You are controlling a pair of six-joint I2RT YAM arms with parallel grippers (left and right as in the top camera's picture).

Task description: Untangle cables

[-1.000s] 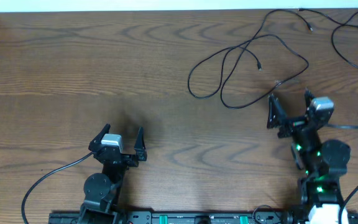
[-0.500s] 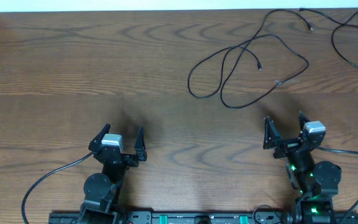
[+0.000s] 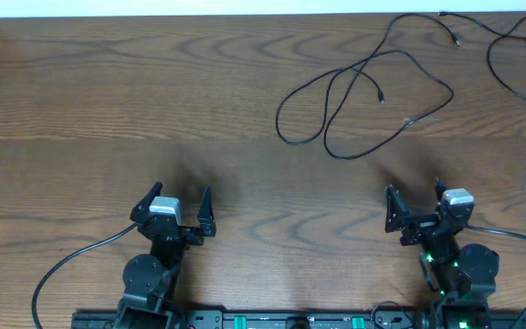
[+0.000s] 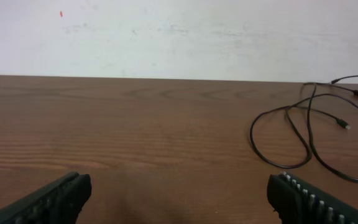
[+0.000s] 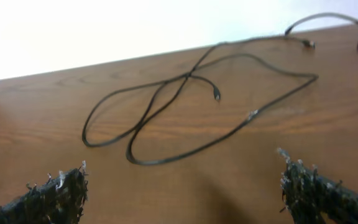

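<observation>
Cables on the table [image 3: 108, 91] number two as far as the overhead view lets me count, both thin and black, and both lie in the upper right of the frame. The larger cable [image 3: 345, 157] sprawls in two overlapping loops right of the upper centre, with one small plug end [image 3: 380, 97] lying inside the loops and its other run climbing toward the top edge. The second cable [image 3: 489, 64] curves along the far right edge and runs out of the frame, so its full length cannot be told. There are two grippers, one per arm, both near the bottom edge. The left gripper [image 3: 182, 188] sits at lower left with its jaws spread wide and nothing between them. The right gripper [image 3: 414, 187] sits at lower right, likewise spread wide and empty. The larger cable lies above the right gripper in the frame, its nearest loop apart from the fingertips with bare wood between them, and it lies well apart from the left gripper, up and to the right. In the right wrist view the same looped cable [image 5: 166, 163] crosses the middle of the frame ahead of the two spread fingers, touching neither. In the left wrist view the cable [image 4: 291, 167] shows at the right side, far ahead of the fingers.
</observation>
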